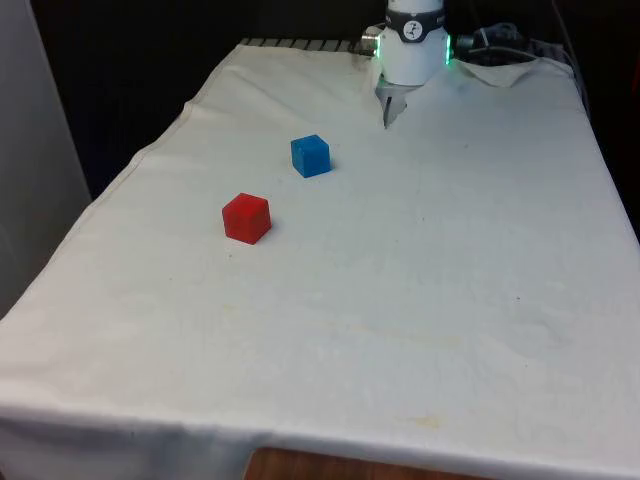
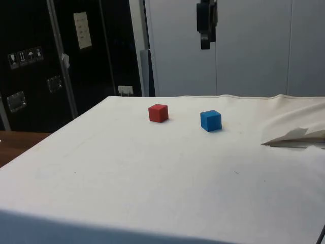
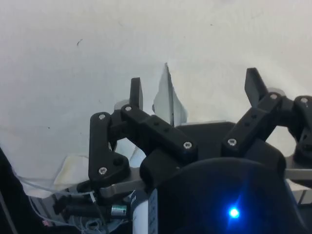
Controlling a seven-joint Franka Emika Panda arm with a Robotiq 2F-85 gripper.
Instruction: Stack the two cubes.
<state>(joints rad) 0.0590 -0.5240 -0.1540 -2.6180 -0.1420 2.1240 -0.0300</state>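
High above the table [image 2: 152,178] | my claw [image 3: 195,87] spread wide, holding nothing | red cube [image 1: 246,218] beside blue cube [image 1: 311,156], apart, unstacked

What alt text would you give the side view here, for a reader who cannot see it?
A red cube and a blue cube sit apart on a table under a white cloth, unstacked. The robot's black hand hangs high above them, nearer the blue cube, holding nothing. Dark cabinets stand behind.
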